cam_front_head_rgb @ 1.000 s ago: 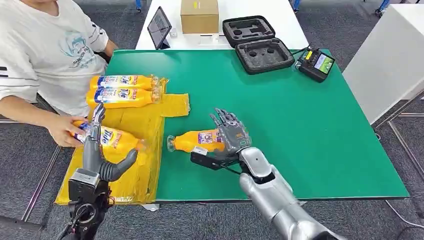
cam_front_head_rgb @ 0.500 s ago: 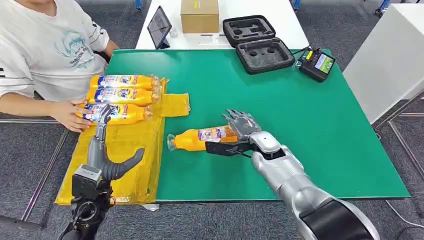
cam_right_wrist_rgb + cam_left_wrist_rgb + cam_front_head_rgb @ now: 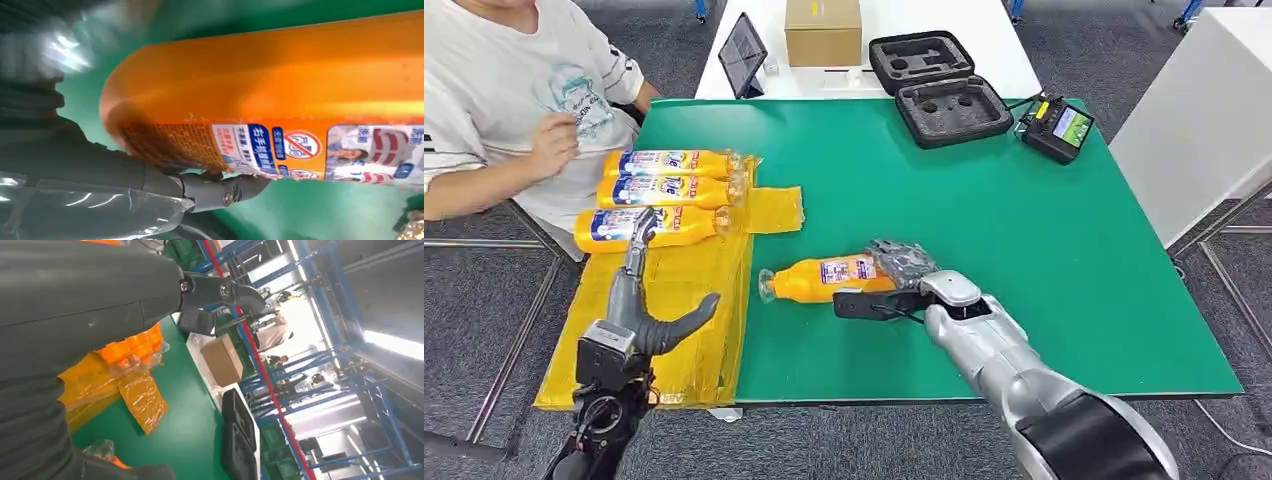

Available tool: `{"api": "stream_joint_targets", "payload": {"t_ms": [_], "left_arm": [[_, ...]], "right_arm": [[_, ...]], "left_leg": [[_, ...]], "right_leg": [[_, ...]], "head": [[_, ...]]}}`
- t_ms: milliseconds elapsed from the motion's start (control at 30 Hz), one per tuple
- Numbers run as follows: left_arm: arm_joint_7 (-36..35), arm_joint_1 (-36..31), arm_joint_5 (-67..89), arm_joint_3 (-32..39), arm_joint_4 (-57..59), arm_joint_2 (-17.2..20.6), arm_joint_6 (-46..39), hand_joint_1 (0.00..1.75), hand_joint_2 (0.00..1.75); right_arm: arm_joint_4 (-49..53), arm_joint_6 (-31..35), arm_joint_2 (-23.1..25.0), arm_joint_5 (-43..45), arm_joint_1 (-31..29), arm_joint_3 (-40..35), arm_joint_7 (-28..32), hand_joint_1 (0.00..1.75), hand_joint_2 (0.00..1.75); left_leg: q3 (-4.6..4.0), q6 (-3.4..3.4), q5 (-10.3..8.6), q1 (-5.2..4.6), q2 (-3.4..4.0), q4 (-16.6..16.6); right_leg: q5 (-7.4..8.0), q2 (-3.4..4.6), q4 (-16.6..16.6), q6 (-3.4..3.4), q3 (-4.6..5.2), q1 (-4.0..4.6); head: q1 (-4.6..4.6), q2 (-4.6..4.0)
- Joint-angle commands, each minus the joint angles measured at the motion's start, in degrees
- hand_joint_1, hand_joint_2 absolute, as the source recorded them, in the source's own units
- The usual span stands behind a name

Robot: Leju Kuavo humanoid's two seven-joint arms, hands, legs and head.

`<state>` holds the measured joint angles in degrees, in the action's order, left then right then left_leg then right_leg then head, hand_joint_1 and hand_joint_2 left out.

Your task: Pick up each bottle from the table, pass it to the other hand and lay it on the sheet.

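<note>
The landmark is the sheet (image 3: pixel 674 290), the yellow plastic lying along the table's (image 3: pixel 1024 250) left edge.

Change since one second ago: the third bottle (image 3: pixel 649 229), then under the person's hand (image 3: pixel 554 145) lower on the sheet, now lies in line below the two bottles (image 3: pixel 669 176) at the sheet's far end. The person's hand has withdrawn off the sheet toward the chest. The left hand (image 3: pixel 639 300) stays over the sheet's middle, fingers (image 3: pixel 636 238) extended and thumb spread apart; it holds nothing.

The right hand (image 3: pixel 902 272) has closed in. One second ago its fingers stood spread and raised over the fourth bottle (image 3: pixel 824 279); now they are lowered, still open, beside that bottle's base end. The bottle lies on its side on the green table, just right of the sheet, cap pointing toward the sheet. The right wrist view shows a finger along the label (image 3: pixel 300 150) side of the bottle. The grip is not yet closed; the bottle has not left the table.

Meaning for the task: three bottles are placed. The fourth is at the grasp step. Lift, transfer to the left hand and placement on the sheet remain. The left hand is free and positioned to receive.
</note>
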<state>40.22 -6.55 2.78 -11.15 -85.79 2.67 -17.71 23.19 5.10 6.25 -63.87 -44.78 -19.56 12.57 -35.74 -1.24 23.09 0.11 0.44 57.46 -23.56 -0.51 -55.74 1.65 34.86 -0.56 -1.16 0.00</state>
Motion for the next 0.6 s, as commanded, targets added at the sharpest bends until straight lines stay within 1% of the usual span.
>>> {"api": "stream_joint_targets", "payload": {"t_ms": [33, 67, 100, 133, 167, 200, 233, 267, 300, 367, 400, 433, 533, 567, 600], "left_arm": [[-0.22, -4.29, -0.46, 0.16, 7.51, -1.56, 2.07, 0.00, 1.75], [-0.22, -4.55, -0.50, 0.16, 7.92, -1.66, 2.30, 0.00, 1.75], [-0.22, -4.64, -0.45, 0.15, 8.05, -1.67, 2.30, 0.00, 1.75], [-0.22, -4.95, -0.72, 0.23, 8.59, -1.81, 2.62, 0.00, 1.75], [-0.22, -4.95, -0.72, 0.23, 8.59, -1.81, 2.62, 0.00, 1.75], [-0.22, -5.09, -0.79, 0.31, 8.90, -1.77, 2.85, 0.00, 1.75], [-0.22, -5.19, -0.95, 0.39, 9.10, -1.81, 3.03, 0.00, 1.75], [-0.22, -5.23, -0.96, 0.47, 9.23, -1.75, 3.21, 0.00, 1.75], [-0.22, -5.27, -1.00, 0.55, 9.30, -1.73, 3.24, 0.00, 1.75], [-0.22, -5.32, -1.25, 0.86, 9.41, -1.70, 3.50, 0.00, 1.75], [-0.22, -5.30, -1.33, 0.95, 9.41, -1.70, 3.56, 0.00, 1.75], [-0.22, -5.30, -1.33, 0.95, 9.41, -1.70, 3.56, 0.00, 1.75], [-0.22, -5.30, -1.33, 0.95, 9.41, -1.70, 3.56, 0.00, 1.75], [-0.22, -5.15, -1.40, 1.06, 9.53, -1.73, 3.72, 0.00, 1.75], [-0.22, -4.94, -2.26, 1.76, 9.95, -2.03, 4.51, 0.00, 1.75]], "right_arm": [[-7.67, -3.83, 0.84, 2.00, -2.03, 2.01, 1.65, 0.00, 1.75], [-7.83, -4.32, 0.82, 2.42, -1.74, 2.29, 2.10, 0.00, 1.75], [-7.91, -4.54, 0.84, 2.55, -1.61, 2.36, 2.25, 0.00, 1.75], [-7.97, -4.87, 0.77, 2.73, -1.48, 2.43, 2.50, 0.16, 1.75], [-7.97, -4.87, 0.77, 2.73, -1.48, 2.43, 2.50, 1.10, 1.75], [-7.93, -5.00, 0.75, 2.88, -1.41, 2.50, 2.75, 1.54, 1.75], [-7.85, -5.00, 0.73, 3.06, -1.40, 2.62, 2.97, 1.59, 1.75], [-7.60, -4.77, 0.70, 3.53, -1.35, 2.99, 3.49, 1.69, 1.75], [-7.46, -4.57, 0.69, 3.63, -1.32, 3.03, 3.80, 1.71, 1.75], [-7.19, -4.30, 0.77, 4.05, -1.43, 3.23, 4.74, 1.71, 1.75], [-7.00, -4.08, 0.85, 4.29, -1.44, 3.37, 5.30, 1.75, 1.75], [-7.00, -4.08, 0.85, 4.29, -1.44, 3.37, 5.30, 1.75, 1.75], [-7.00, -4.08, 0.85, 4.29, -1.44, 3.37, 5.30, 1.75, 1.75], [-6.56, -3.60, 1.08, 5.06, -1.45, 3.92, 6.49, 1.75, 1.75], [-6.22, -2.37, 1.28, 6.16, -1.49, 4.51, 8.71, 1.75, 1.75]], "left_leg": [[0.20, 0.05, 0.03, 0.03, -0.18, -0.06], [0.28, 0.07, 0.07, 0.05, -0.20, -0.05], [0.18, 0.05, 0.03, 0.03, -0.15, -0.05], [0.44, 0.10, 0.14, 0.09, -0.23, -0.04], [0.52, 0.11, 0.15, 0.09, -0.22, -0.07], [0.76, 0.16, 0.24, 0.13, -0.23, -0.09], [0.18, 0.04, 0.03, 0.03, -0.12, -0.05], [0.23, 0.05, 0.04, 0.03, -0.13, -0.07], [0.37, 0.08, 0.10, 0.07, -0.16, -0.05], [0.39, 0.09, 0.09, 0.08, -0.19, -0.07], [0.30, 0.07, 0.07, 0.05, -0.16, -0.06], [0.19, 0.05, 0.03, 0.03, -0.09, -0.05], [0.24, 0.06, 0.05, 0.04, -0.11, -0.06], [0.32, 0.08, 0.09, 0.05, -0.14, -0.05], [0.23, 0.06, 0.05, 0.05, -0.11, -0.05]], "right_leg": [[-0.09, -0.14, 0.05, -0.04, -0.23, 0.02], [-0.12, -0.15, 0.06, -0.06, -0.33, 0.04], [-0.07, -0.12, 0.06, -0.04, -0.22, 0.02], [-0.19, -0.15, 0.07, -0.09, -0.52, 0.07], [-0.19, -0.13, 0.10, -0.10, -0.58, 0.08], [-0.27, -0.08, 0.14, -0.15, -0.83, 0.11], [-0.06, -0.08, 0.07, -0.04, -0.21, 0.03], [-0.07, -0.09, 0.08, -0.04, -0.27, 0.02], [-0.12, -0.09, 0.09, -0.07, -0.41, 0.06], [-0.13, -0.11, 0.10, -0.08, -0.45, 0.06], [-0.11, -0.11, 0.08, -0.06, -0.34, 0.04], [-0.06, -0.06, 0.06, -0.04, -0.20, 0.02], [-0.07, -0.06, 0.06, -0.05, -0.25, 0.03], [-0.12, -0.07, 0.06, -0.07, -0.34, 0.05], [-0.07, -0.05, 0.07, -0.05, -0.23, 0.05]], "head": [[-0.02, 0.00], [0.00, 0.00], [0.00, 0.00], [-0.02, 0.00], [0.00, 0.00], [0.00, 0.00], [0.00, 0.00], [0.00, 0.00], [0.00, 0.00], [0.00, 0.00], [0.00, 0.00], [0.00, 0.00], [0.00, 0.00], [-0.02, 0.00], [0.00, 0.00]]}}
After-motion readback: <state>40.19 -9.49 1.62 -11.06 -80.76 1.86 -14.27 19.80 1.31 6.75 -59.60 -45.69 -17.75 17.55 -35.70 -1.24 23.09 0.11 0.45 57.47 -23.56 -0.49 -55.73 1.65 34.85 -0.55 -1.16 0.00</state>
